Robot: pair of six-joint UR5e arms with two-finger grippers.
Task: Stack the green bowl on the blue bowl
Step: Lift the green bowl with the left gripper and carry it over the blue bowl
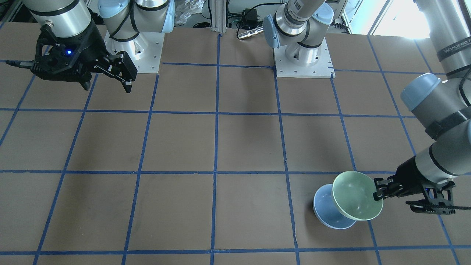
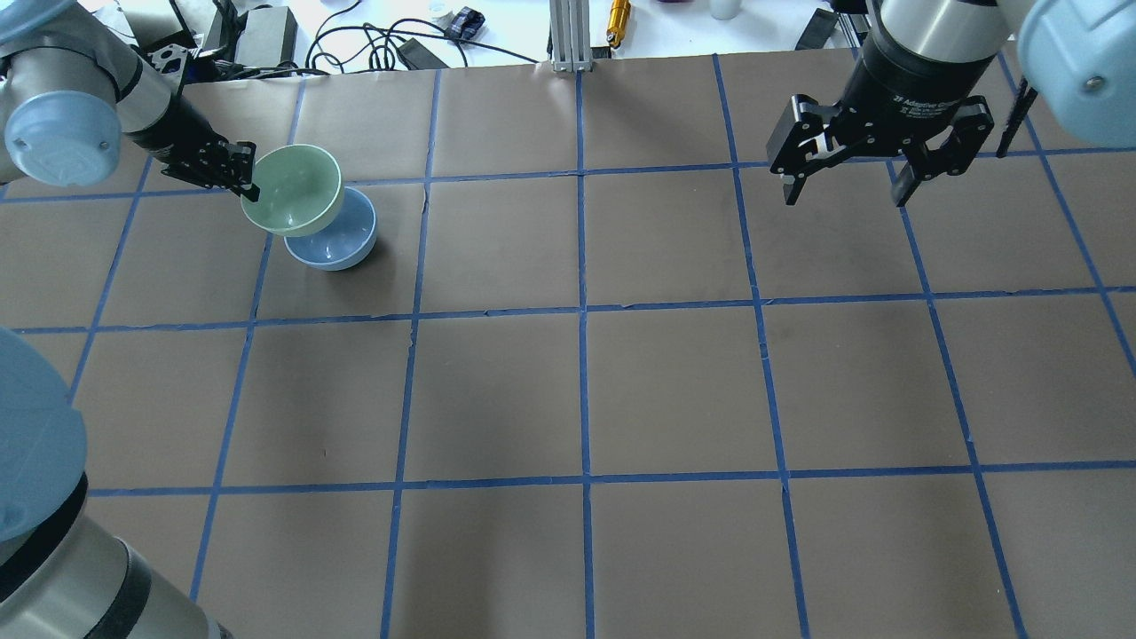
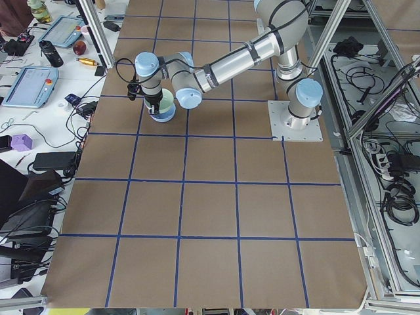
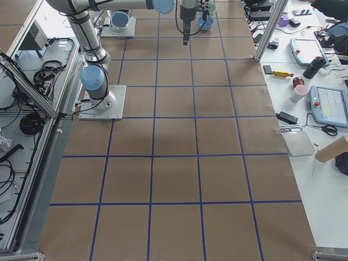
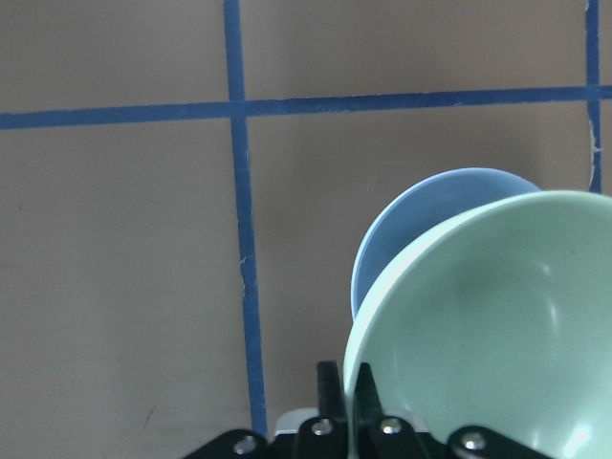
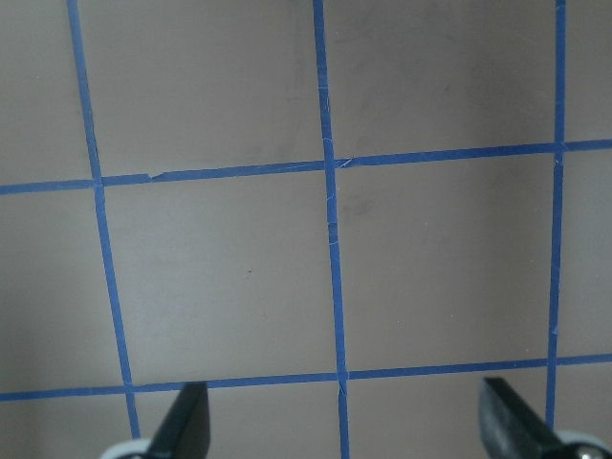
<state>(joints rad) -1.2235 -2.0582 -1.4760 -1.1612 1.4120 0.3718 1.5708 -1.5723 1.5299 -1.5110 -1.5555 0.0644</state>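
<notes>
The pale mint-green bowl [image 2: 295,188] is held by its rim in my left gripper [image 2: 247,185], lifted and tilted, partly over the pale blue bowl [image 2: 337,240], which sits on the brown table. In the front-facing view the green bowl [image 1: 357,195] overlaps the blue bowl [image 1: 327,213], with the left gripper [image 1: 378,192] pinching its rim. The left wrist view shows the green bowl [image 5: 497,325] in front of the blue bowl [image 5: 430,215]. My right gripper [image 2: 843,186] hangs open and empty, high above the far right of the table.
The table [image 2: 586,390] is brown with a blue tape grid. Cables and small items [image 2: 355,40] lie beyond its far edge. The arm bases [image 1: 301,55] stand on the robot's side.
</notes>
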